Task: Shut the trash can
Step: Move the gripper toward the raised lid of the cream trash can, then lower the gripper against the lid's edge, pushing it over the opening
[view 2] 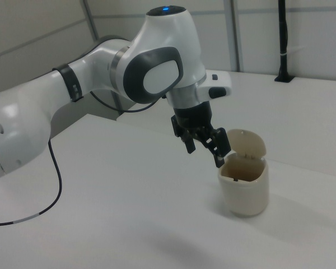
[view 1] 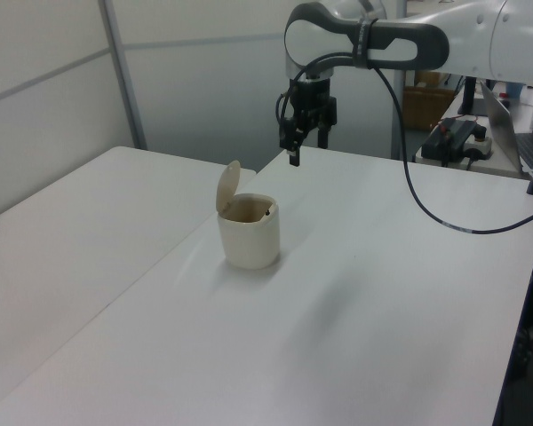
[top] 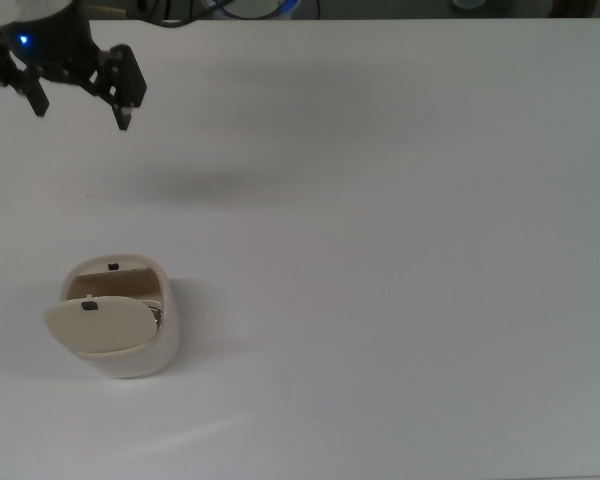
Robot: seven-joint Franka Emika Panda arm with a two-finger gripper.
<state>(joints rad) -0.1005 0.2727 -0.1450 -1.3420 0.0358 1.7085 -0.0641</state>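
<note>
Cream plastic, the trash can (top: 120,325) stands on the counter (top: 400,250) with its lid (view 1: 226,185) raised, while the empty, wide-spread claw (top: 78,95) hangs well apart, so approach comes next, then pressing the lid down.

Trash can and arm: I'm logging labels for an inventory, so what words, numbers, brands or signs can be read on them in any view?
None can be read.
Cream-white plastic trash can: no text; only a tiny black square mark on its raised lid.
White robot arm and black claw: no legible lettering, only a blue light.
White table: blank.
</note>
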